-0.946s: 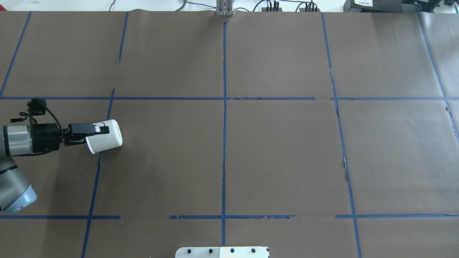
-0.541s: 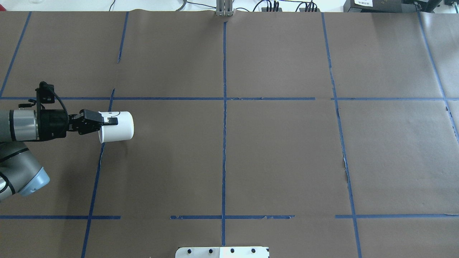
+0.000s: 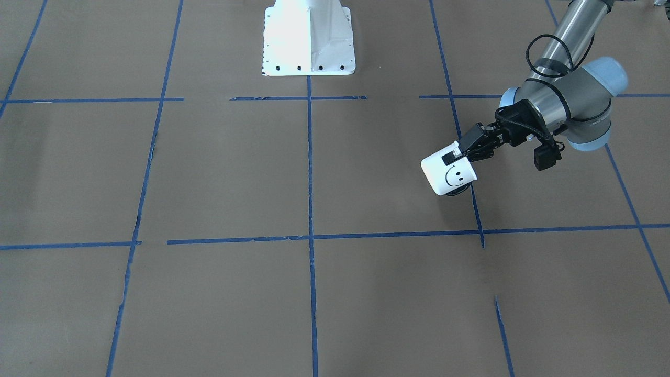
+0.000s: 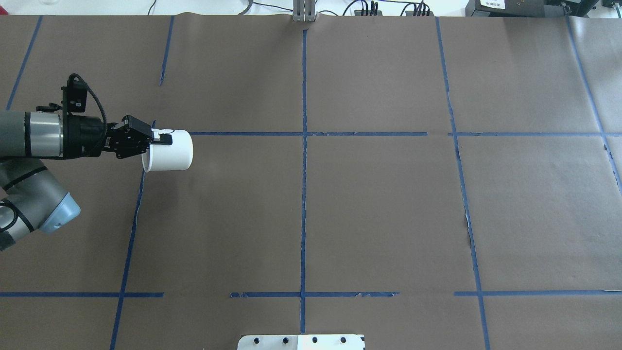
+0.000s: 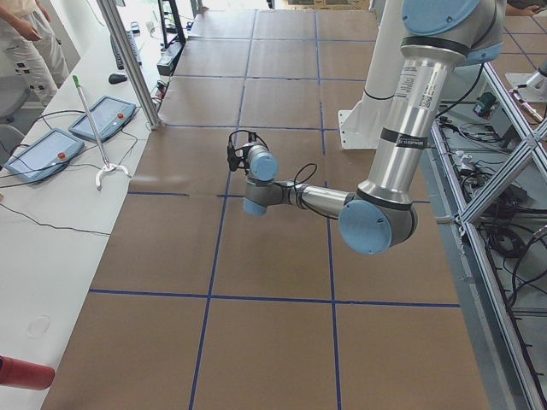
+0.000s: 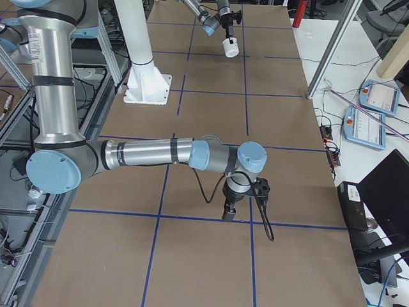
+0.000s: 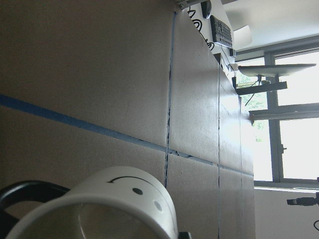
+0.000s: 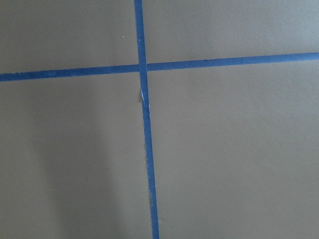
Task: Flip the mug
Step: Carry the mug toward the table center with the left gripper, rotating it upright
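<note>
The white mug (image 4: pixel 170 150) with a black smiley face (image 3: pixel 456 176) hangs on its side above the brown paper-covered table, open end toward the left arm. My left gripper (image 4: pixel 156 140) is shut on the mug's rim, one finger outside on top (image 3: pixel 450 156). The left wrist view shows the mug's rim and face (image 7: pixel 104 204), with its black handle (image 7: pixel 25 191) at the left. The mug also shows small in the exterior right view (image 6: pixel 230 47). My right gripper (image 6: pixel 229 211) shows only in that view, pointing down near the table; it is open.
Blue tape lines (image 4: pixel 304 146) divide the table into squares. The robot's white base plate (image 3: pixel 309 39) is at the near edge. A metal post (image 4: pixel 304 10) stands at the far edge. Control tablets (image 5: pixel 102 115) lie on a side bench.
The left arm has carried the mug away from the robot and slightly right, lifting it and turning it a little. The grip has closed.
</note>
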